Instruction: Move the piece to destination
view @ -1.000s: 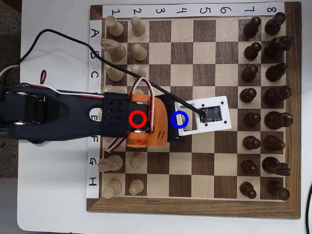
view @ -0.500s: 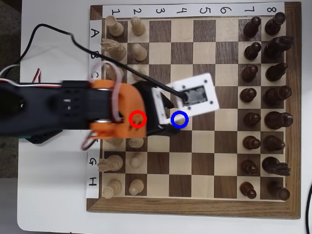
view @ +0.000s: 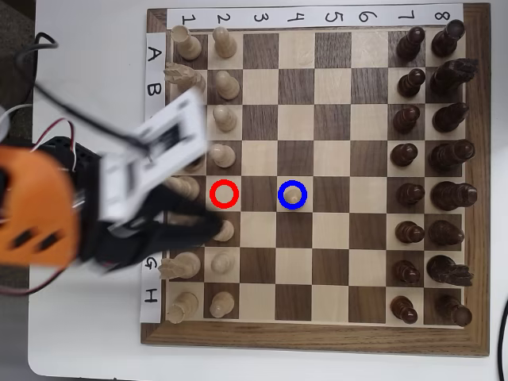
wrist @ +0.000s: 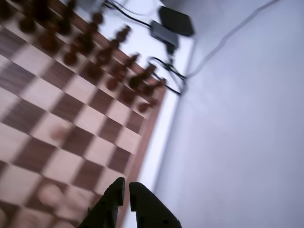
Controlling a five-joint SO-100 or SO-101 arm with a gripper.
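Pawn placed, arm clear of square.
The piece (view: 293, 198) stands upright in the destination (view: 293, 194) ring, well beyond the gripper (wrist: 127, 188), whose jaws are nearly closed, empty. Retract high, avoid the near-row pawns.

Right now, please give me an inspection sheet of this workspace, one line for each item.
Surface: chessboard on a white table.
Job's things: pawn stands inside the blue ring; the red ring holds no piece.
Clutter: dark pieces along the right side, pale pieces on the left in the overhead view.
Gripper: gripper holds nothing, jaws nearly closed, off the pawn.
Cables: black cable at the arm; more cables beyond the board.
Surroundings: black box on the table.
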